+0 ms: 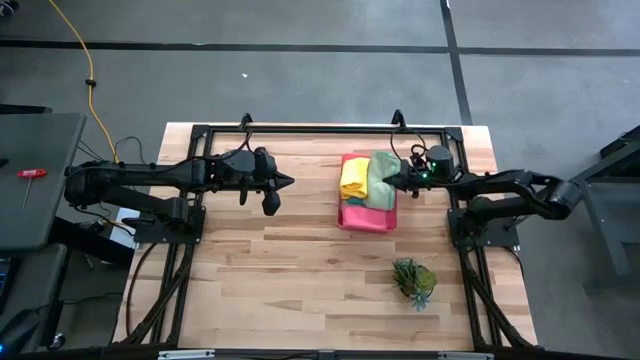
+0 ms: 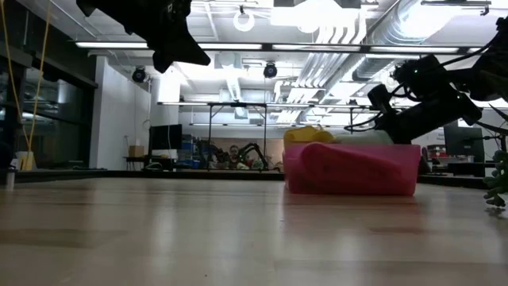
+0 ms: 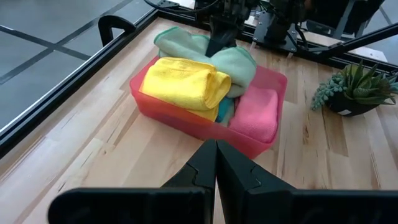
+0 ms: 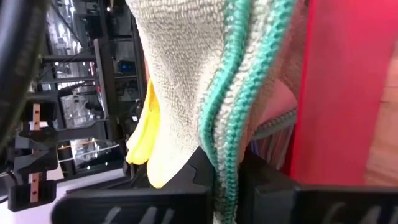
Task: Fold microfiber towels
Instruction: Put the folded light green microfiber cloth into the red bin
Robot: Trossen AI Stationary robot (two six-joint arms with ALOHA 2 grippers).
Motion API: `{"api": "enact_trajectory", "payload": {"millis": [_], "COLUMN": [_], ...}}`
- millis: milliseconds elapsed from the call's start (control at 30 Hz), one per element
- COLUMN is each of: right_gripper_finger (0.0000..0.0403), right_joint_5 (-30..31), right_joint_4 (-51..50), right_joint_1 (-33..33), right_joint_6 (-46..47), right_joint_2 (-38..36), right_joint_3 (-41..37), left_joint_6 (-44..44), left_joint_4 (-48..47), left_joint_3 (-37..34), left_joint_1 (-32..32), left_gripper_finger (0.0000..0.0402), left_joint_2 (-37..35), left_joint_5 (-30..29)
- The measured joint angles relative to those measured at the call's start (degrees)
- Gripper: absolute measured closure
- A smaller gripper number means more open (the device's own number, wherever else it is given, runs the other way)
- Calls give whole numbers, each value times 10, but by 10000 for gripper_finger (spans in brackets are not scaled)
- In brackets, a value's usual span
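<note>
Yellow towel (image 1: 353,177) roll, lengthwise along tray (image 1: 362,218).

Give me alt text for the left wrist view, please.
A pink tray on the wooden table holds yellow, pale green and hot pink towels. The right end effector pinches the green one; a small plant stands nearby.

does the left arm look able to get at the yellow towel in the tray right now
Probably yes. The yellow towel lies on top at the tray's near side, facing the shut left claw, with bare table between. The right claw is shut on a pale green towel at the far side, so it's not blocking.
</note>
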Motion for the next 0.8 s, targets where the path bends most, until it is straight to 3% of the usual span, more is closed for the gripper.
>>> {"api": "enact_trajectory", "payload": {"millis": [300, 633, 800], "right_gripper_finger": [372, 263, 245], "right_joint_5": [-4, -29, -61], "right_joint_4": [-6, -2, -7], "right_joint_1": [-9, -12, -21], "right_joint_6": [-1, -19, -21], "right_joint_2": [-1, -2, -2], "right_joint_3": [0, 1, 1], "left_joint_6": [0, 5, 5], "left_joint_4": [0, 0, 0], "left_joint_3": [0, 0, 0], "left_joint_1": [0, 0, 0], "left_gripper_finger": [401, 401, 401], "left_joint_2": [0, 0, 0], "left_joint_5": [-14, -15, -15]}}
